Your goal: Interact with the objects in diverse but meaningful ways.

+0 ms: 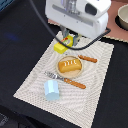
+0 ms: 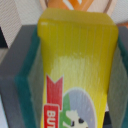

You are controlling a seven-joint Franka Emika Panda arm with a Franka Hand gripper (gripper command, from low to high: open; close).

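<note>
The arm's white head is above the pincer point(image 1: 67, 41) in the exterior view, and the tips and their grip on the yellow packet point(image 1: 60, 48) can be made out there, if blurred. In the wrist view the packet point(image 2: 75, 70) fills the picture and runs off the edge; its label is cut, showing only white letters "BU". Everything there is blurred. Behind the packet only a sliver of the plate point(image 2: 75, 5) shows. A beige bowl point(image 1: 123, 19) is cut by the exterior view's right edge. The fork's point(image 1: 65, 80) prongs are too small to count.
</note>
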